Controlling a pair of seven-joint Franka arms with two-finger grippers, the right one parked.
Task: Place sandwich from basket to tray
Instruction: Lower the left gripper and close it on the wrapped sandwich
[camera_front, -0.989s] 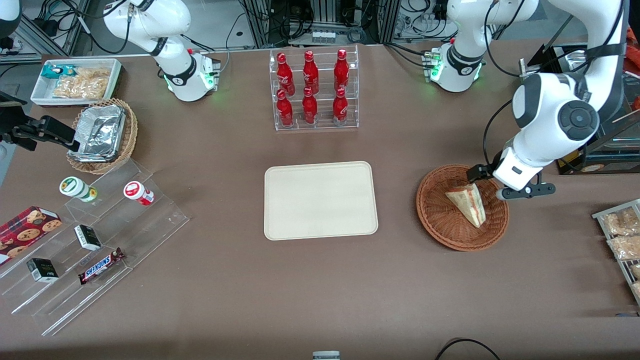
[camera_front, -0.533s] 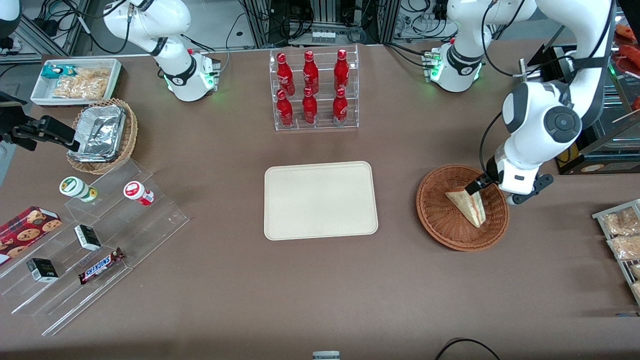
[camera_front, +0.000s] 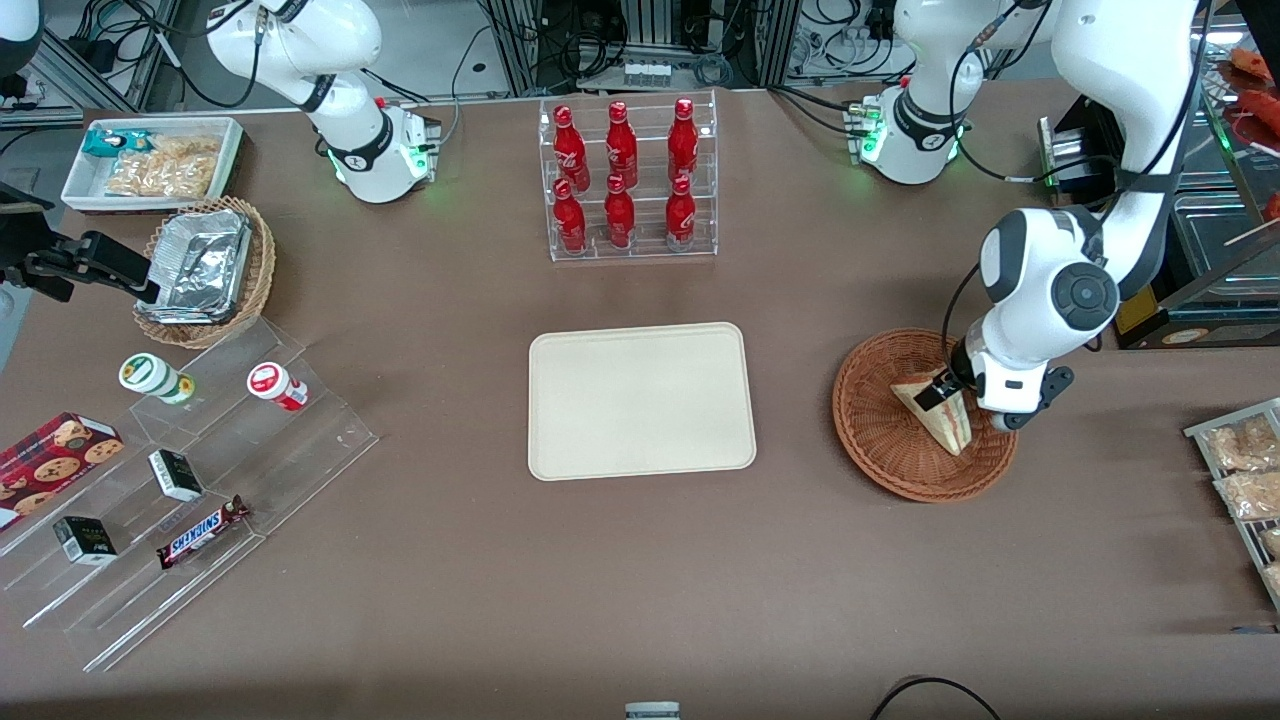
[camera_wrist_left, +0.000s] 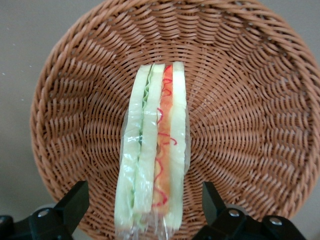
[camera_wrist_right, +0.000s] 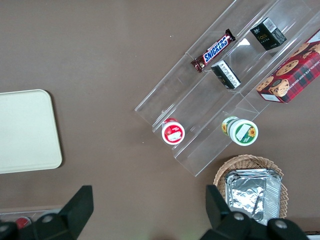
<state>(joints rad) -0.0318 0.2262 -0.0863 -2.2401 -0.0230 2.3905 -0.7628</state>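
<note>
The sandwich (camera_front: 943, 418), a wrapped white-bread wedge with red and green filling, lies in the reddish-brown wicker basket (camera_front: 872, 440) toward the working arm's end of the table. My left gripper (camera_front: 950, 398) hangs low over the basket, open. In the left wrist view its two black fingers (camera_wrist_left: 75, 202) stand one on each side of the sandwich (camera_wrist_left: 152, 160), apart from it, with the basket's woven wall (camera_wrist_left: 240, 100) all around. The gripper (camera_wrist_left: 144, 204) holds nothing. The beige tray (camera_front: 640, 400) lies bare at the table's middle, beside the basket.
A clear rack of red bottles (camera_front: 625, 180) stands farther from the front camera than the tray. Snack bags on a wire rack (camera_front: 1245, 470) lie near the basket. Toward the parked arm's end are a tan basket with foil (camera_front: 205, 270), a white bin (camera_front: 150, 160) and an acrylic stepped stand (camera_front: 190, 480).
The left arm came down over the basket. Its gripper turned and now straddles the sandwich, which has not moved.
</note>
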